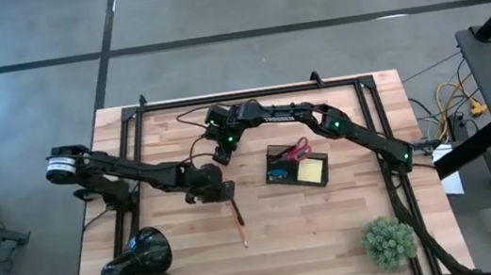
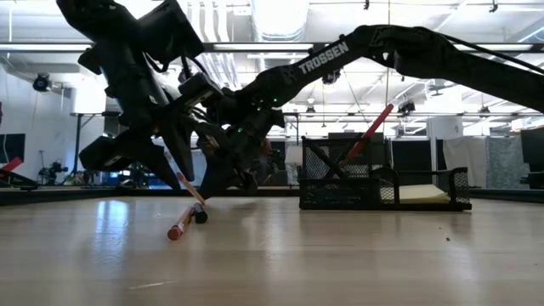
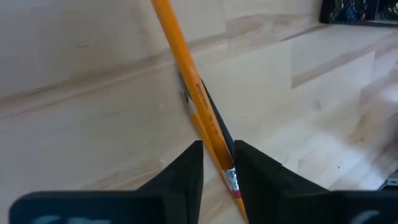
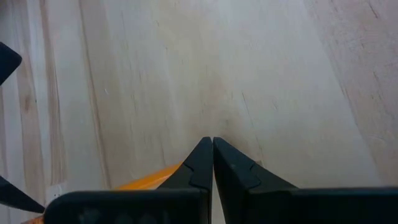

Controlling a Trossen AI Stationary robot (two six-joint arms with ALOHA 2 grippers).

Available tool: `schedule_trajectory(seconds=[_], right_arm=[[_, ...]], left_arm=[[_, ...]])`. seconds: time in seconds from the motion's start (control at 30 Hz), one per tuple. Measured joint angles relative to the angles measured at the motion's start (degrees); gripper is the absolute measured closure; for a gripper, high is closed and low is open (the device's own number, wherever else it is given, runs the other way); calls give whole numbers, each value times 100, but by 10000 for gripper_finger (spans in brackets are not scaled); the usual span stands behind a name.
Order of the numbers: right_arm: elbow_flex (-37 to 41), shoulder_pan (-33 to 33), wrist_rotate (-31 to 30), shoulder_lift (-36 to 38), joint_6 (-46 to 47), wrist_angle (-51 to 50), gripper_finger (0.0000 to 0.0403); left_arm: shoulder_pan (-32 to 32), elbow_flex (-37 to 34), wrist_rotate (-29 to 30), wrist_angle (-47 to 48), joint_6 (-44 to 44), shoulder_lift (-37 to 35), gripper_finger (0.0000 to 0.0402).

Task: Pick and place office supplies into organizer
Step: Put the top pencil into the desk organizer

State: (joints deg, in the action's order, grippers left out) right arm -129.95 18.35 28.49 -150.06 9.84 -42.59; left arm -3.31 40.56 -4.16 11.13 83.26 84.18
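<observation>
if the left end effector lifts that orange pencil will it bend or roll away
Probably stays stiff: the orange pencil looks straight and thin. Held near its eraser end by the left end effector, it may pivot. Released on the table, it could roll.

the pencil point(image 3: 198, 93) runs off the left wrist view's top edge, its tip unseen. in the low view the arms hide the table behind the pencil. inside the organizer point(image 1: 297, 165), the blue piece point(image 1: 276, 173) is too small to make out.
</observation>
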Motion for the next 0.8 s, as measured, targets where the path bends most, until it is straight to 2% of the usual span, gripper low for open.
schedule_trajectory(seconds=[0.53,0.8], right_arm=[[1,0,0,-2,-1,0,394],[2,0,1,-2,-42,-8,394]], left_arm=[[241,-10,9,-21,-460,-7,330],[258,-31,-241,-369,-418,481,330]])
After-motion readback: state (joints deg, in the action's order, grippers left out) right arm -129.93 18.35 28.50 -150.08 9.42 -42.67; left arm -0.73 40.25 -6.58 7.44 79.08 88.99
